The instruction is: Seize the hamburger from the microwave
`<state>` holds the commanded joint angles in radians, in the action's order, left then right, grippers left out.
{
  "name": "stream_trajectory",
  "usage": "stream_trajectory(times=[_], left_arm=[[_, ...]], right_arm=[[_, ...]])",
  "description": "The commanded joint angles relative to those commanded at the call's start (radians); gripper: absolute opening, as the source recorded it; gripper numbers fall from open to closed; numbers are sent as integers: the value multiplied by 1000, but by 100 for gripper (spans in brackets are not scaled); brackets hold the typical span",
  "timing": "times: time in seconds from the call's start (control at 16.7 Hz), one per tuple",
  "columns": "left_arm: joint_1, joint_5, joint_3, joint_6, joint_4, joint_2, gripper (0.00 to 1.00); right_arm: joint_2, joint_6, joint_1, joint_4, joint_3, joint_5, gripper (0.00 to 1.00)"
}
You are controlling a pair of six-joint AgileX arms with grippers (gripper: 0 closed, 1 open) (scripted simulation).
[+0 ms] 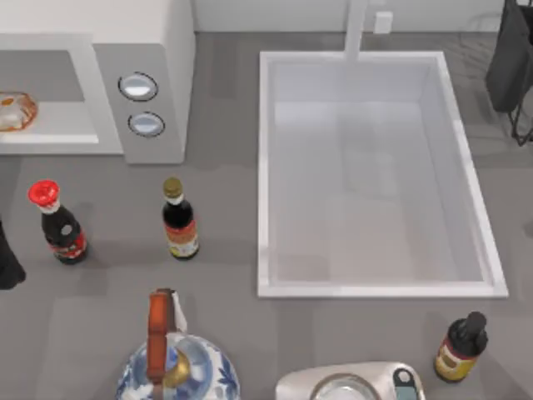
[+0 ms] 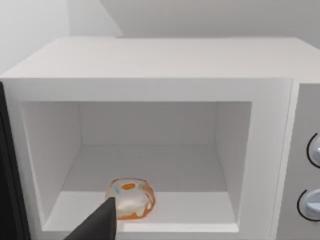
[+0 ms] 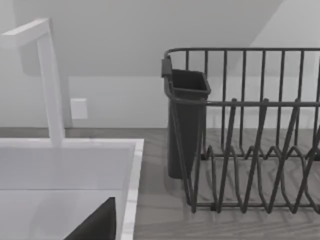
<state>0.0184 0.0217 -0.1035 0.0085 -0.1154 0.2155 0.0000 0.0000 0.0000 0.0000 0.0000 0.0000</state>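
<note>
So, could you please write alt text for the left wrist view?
A hamburger sits near the front edge of the open microwave cavity. A dark finger of the left tool points toward it from below, not touching yet.

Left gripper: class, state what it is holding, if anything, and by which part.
Nothing is held. The left gripper is in front of the microwave opening, while the hamburger lies free on the cavity floor.

On the grey counter: one microwave (image 1: 150, 75) with two round dials (image 1: 138, 86), one hamburger (image 1: 15, 112) inside it, one white sink (image 1: 266, 167), three sauce bottles (image 1: 179, 221), one blue-and-white kettle (image 1: 179, 371) and one dark dish rack (image 3: 250, 150).
</note>
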Motion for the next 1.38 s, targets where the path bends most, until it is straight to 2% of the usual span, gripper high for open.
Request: stream_trajectory(times=[0.3,1.02,1.2,1.38], left_arm=[[33,39,-188,15,-210,446,100],[127,150,-715,59,-797,1796,100],[144,170,-810,67,-903,2043,100],[155,183,-875,72,-975,2203,100]], right_arm=[[0,0,0,0,0,0,100],[0,0,0,0,0,0,100],[0,0,0,0,0,0,100],[0,0,0,0,0,0,100]])
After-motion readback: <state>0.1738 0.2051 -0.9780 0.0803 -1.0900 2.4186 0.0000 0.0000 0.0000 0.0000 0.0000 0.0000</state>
